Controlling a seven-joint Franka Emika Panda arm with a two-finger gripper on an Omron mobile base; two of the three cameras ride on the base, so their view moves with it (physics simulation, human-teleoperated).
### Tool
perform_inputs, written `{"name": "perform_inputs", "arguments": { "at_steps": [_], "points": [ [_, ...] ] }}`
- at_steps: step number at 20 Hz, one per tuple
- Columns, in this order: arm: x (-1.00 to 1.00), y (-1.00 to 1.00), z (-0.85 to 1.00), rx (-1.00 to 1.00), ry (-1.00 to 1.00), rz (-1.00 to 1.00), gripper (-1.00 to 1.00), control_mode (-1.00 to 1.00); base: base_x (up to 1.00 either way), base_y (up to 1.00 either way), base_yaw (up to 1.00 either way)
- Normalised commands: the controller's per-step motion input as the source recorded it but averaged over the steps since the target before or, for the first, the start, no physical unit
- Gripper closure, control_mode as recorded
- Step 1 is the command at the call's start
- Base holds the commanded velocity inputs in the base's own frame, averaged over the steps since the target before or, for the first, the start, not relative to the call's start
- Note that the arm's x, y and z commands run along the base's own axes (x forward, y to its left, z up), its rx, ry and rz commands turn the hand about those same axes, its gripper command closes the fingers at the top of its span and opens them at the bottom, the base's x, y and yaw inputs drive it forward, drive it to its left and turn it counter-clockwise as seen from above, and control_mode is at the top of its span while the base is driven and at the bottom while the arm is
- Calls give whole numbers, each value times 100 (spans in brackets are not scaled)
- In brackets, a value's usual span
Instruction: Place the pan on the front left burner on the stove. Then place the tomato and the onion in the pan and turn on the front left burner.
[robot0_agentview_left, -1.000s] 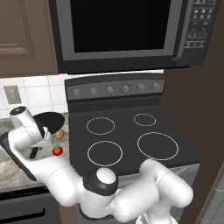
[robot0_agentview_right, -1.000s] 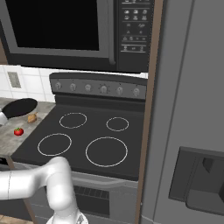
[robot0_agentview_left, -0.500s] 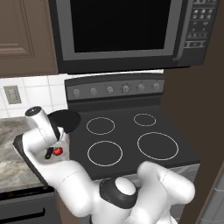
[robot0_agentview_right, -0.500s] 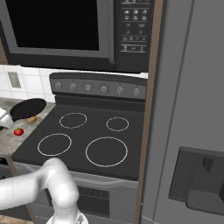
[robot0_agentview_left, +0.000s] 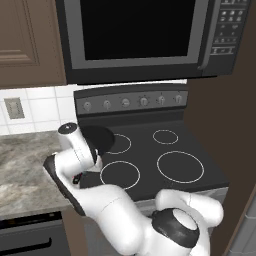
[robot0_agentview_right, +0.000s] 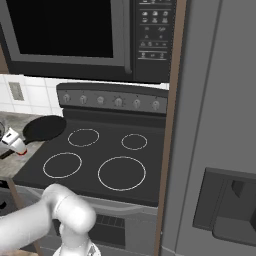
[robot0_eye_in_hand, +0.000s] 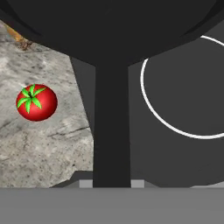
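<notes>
On the stone counter (robot0_eye_in_hand: 43, 148) left of the stove (robot0_agentview_right: 95, 165), the tomato (robot0_eye_in_hand: 36, 102) sits green stem up, near the counter's right edge and clear of the pan's handle. A sliver of the tan onion (robot0_eye_in_hand: 17, 38) peeks out beside the pan's rim, farther back on the counter. The pan (robot0_agentview_right: 45, 127) lies over the stove's left edge at the back, overlapping the rear left ring in the left base view; its long thin handle (robot0_eye_in_hand: 112, 127) runs straight out from the round body toward the hand camera, along the seam between counter and black glass. The gripper (robot0_agentview_left: 82, 176) is low at the handle's end, and its fingers are closed on it. To the right, the front left burner (robot0_agentview_left: 120, 175) lies bare, with the largest ring (robot0_agentview_left: 180, 166) beyond it. Knobs (robot0_agentview_right: 118, 102) line the back panel, under the microwave (robot0_agentview_left: 145, 35).
</notes>
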Motion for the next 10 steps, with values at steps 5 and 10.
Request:
{"name": "perform_inputs", "arguments": {
  "at_steps": [5, 10],
  "points": [
    [-18, -37, 15, 7, 0, -9, 100, -100, 0, 0, 0],
    [-9, -12, 0, 2, 0, -13, 100, -100, 0, 0, 0]
  ]
}}
